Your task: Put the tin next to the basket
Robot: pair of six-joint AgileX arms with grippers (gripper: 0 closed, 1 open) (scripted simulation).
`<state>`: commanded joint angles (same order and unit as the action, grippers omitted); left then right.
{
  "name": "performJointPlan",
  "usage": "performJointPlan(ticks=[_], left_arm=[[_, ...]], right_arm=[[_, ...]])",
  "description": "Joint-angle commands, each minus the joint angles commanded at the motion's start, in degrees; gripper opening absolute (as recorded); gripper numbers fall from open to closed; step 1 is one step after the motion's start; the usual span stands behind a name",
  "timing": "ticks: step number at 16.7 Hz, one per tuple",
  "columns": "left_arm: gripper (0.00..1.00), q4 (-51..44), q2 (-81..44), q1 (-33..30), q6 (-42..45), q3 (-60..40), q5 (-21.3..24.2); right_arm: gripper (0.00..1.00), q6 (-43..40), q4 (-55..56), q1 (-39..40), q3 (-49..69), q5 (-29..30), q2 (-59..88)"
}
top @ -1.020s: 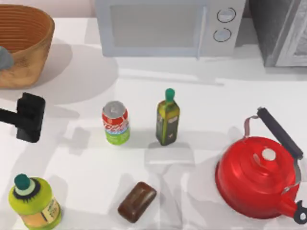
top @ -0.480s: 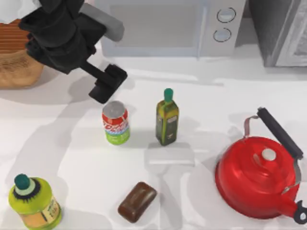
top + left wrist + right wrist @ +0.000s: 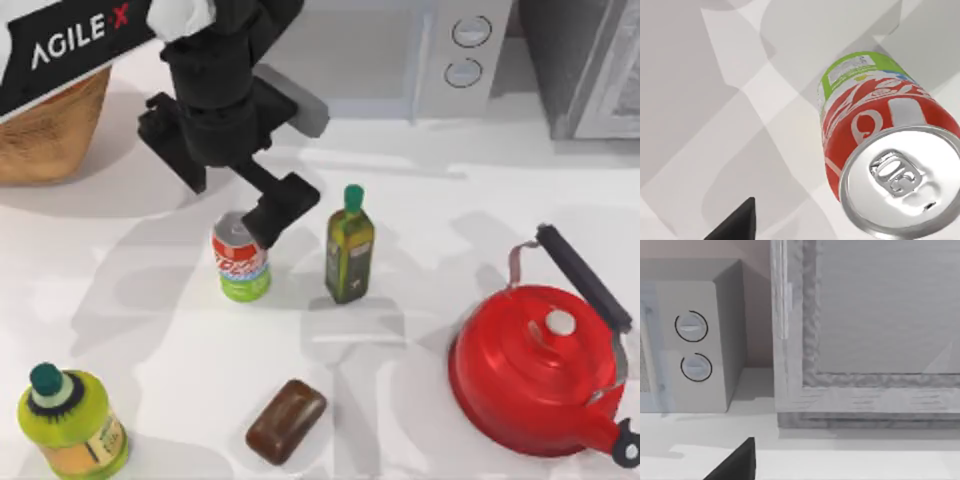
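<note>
The tin [image 3: 240,265], a small can with a silver top, a red label and a green lower band, stands upright on the white table left of centre. My left gripper [image 3: 272,225] hangs just above its top right edge, at the end of the black arm reaching in from the upper left. The left wrist view looks down on the tin [image 3: 880,165] from close by. The woven tan basket [image 3: 45,140] sits at the far left back corner, partly covered by the arm. My right arm stays parked, its wrist view facing the back right of the table.
A dark olive-oil bottle [image 3: 349,245] stands just right of the tin. A red kettle [image 3: 545,370] fills the right front, with a yellow-green bottle [image 3: 70,420] at the left front and a brown bar [image 3: 287,420] at the front centre. A microwave [image 3: 400,60] and a grey cabinet [image 3: 590,70] line the back.
My left arm swung in from the table's left edge, past the basket, and its gripper now hangs over the tin. The tin has not moved.
</note>
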<state>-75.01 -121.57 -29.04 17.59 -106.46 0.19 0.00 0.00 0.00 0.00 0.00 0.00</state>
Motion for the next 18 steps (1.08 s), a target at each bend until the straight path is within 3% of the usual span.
performJointPlan(ticks=[5, 12, 16, 18], left_arm=[[1.00, 0.3, 0.0, 0.2, 0.0, 0.3, 0.0], [1.00, 12.0, -1.7, 0.1, 0.1, 10.2, 0.0], [1.00, 12.7, -1.9, 0.1, 0.1, 10.8, 0.0], [0.85, 12.7, -1.9, 0.1, 0.1, 10.8, 0.0]], right_arm=[[1.00, 0.0, 0.0, 0.0, 0.0, 0.0, 0.0], [1.00, 0.0, 0.0, 0.0, 0.0, 0.0, 0.0], [1.00, 0.0, 0.0, 0.0, 0.0, 0.0, 0.0], [1.00, 0.0, 0.0, 0.0, 0.0, 0.0, 0.0]])
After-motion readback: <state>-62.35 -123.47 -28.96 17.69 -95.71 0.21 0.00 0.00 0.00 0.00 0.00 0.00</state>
